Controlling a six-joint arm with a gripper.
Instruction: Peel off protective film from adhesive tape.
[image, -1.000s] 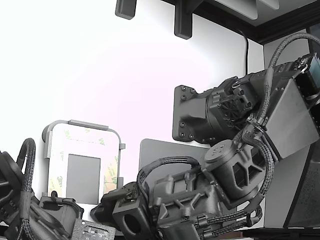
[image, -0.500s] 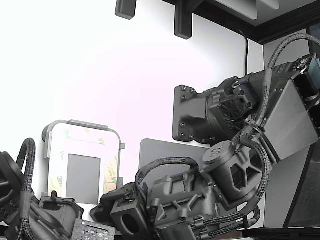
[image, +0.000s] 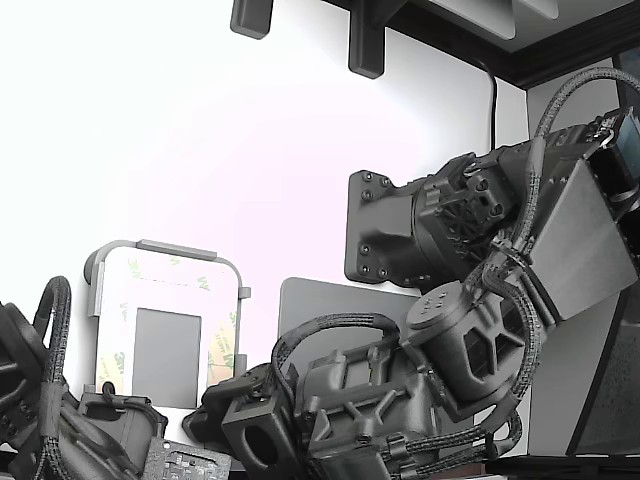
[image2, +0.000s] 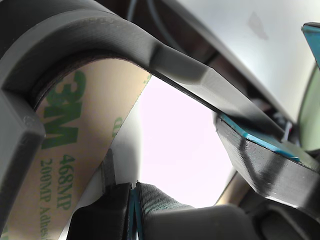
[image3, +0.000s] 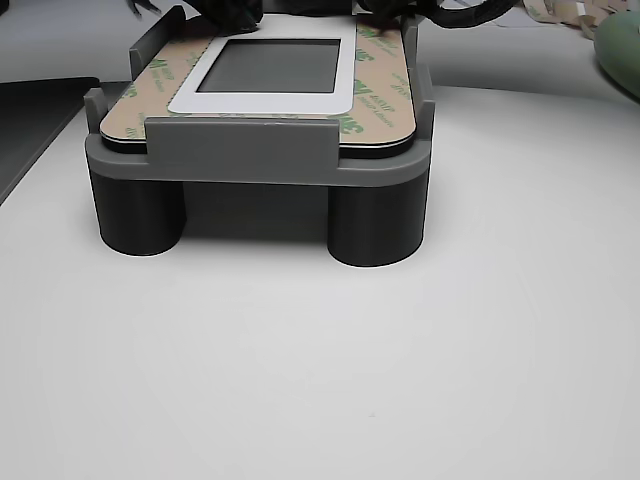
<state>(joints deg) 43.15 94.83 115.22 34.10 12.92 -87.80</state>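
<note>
Grey holder (image3: 255, 160) is standing on two round legs (image3: 375, 225) on the white table (image3: 400, 380). Grey flat mat (image: 320, 300) is lying just beside the holder (exterior view's right). Two dark brackets (image: 365, 45) are hanging at top. Black cable (image: 493, 100) is running down the wall.

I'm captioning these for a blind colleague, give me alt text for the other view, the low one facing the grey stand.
A white panel with a grey square centre lies flat in a grey stand on two round legs, bordered by tan protective film printed with green logos. Dark robot parts reach in at the panel's far edge; the white table fills the foreground.
</note>
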